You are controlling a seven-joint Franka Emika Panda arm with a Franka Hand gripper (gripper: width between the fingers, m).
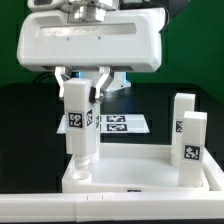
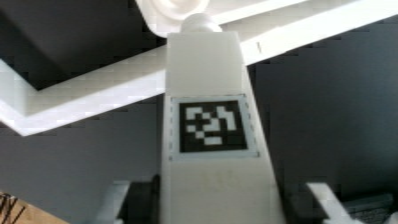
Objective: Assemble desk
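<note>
Tabletop (image 1: 130, 172) middle open; two upright legs (image 1: 187, 135) block exterior view's right.

Matt white plastic leg (image 1: 79, 122) and tabletop (image 1: 130, 176); black table (image 1: 30, 140) looks smooth

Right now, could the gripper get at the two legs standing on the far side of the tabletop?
Probably not yet: the gripper is closed on a leg it holds upright at the tabletop corner. Once released, the other legs look unobstructed from above.
</note>
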